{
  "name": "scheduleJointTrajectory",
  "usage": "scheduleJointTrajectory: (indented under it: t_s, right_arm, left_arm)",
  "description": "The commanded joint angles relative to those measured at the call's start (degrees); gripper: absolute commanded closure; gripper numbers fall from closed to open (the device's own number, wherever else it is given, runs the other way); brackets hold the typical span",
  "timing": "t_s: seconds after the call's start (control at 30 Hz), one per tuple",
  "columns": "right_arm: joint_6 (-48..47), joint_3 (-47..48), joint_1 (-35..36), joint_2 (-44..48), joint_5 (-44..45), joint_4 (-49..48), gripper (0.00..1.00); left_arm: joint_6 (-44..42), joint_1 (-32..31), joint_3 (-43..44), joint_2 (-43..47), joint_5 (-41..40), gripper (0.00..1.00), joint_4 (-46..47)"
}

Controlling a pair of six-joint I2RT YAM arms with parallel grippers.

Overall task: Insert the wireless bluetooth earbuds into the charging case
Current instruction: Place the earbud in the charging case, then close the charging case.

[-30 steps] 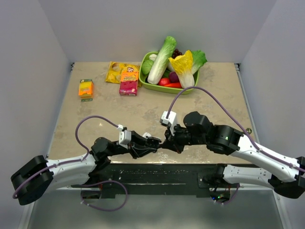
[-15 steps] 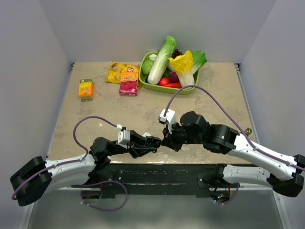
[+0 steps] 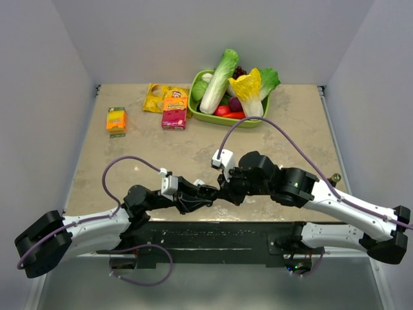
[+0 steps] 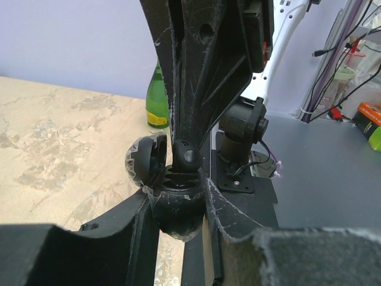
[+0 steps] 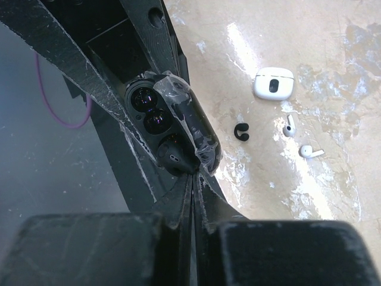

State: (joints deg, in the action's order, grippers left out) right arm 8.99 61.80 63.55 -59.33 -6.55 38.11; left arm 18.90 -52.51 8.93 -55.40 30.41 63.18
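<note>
My left gripper is shut on a black charging case wrapped in clear tape, its hinged lid open to the left. My right gripper is shut, jaws flat together, and its tips rest on a black earbud sitting in the case's near socket. The top view shows both grippers meeting over the table's front edge, left gripper against right gripper. A closed white charging case and two white earbuds lie loose on the table beyond.
A small black ear hook lies near the white earbuds. At the back stand a green tray of vegetables, a red snack box, a yellow bag and an orange box. A green bottle stands behind.
The right arm has shifted slightly left and its wrist has swung toward the left gripper. The left arm and the black case stay put.
</note>
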Motion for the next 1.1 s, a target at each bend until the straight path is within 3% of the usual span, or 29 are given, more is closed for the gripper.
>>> scheduleJointTrajectory:
  t_s: [0.0,0.3,0.63,0.73,0.93,1.07]
  right_arm:
    - [0.14,1.83,0.79,-0.35,1.36,-1.10,0.90]
    - [0.85,3.15,0.70,0.53,3.03,-1.19,0.80]
    - [1.29,3.94,0.70,0.97,4.00,-2.25,0.79]
    - [1.55,4.03,0.70,1.41,4.87,-1.90,0.73]
    - [4.10,4.82,0.70,8.43,10.23,-2.34,0.49]
    - [4.63,5.44,0.70,10.90,14.10,-0.93,0.45]
  left_arm:
    - [-0.44,0.04,2.59,0.03,1.14,1.00,4.50]
    - [-0.35,0.04,2.06,0.11,0.79,1.00,4.59]
    - [0.44,-0.05,1.53,-0.68,0.88,1.00,6.08]
    - [0.44,-0.05,1.36,-0.68,0.44,1.00,6.17]
    - [-0.35,-0.05,0.39,0.55,-2.02,1.00,5.11]
    - [-0.44,-0.05,-0.23,1.25,-3.43,1.00,5.55]
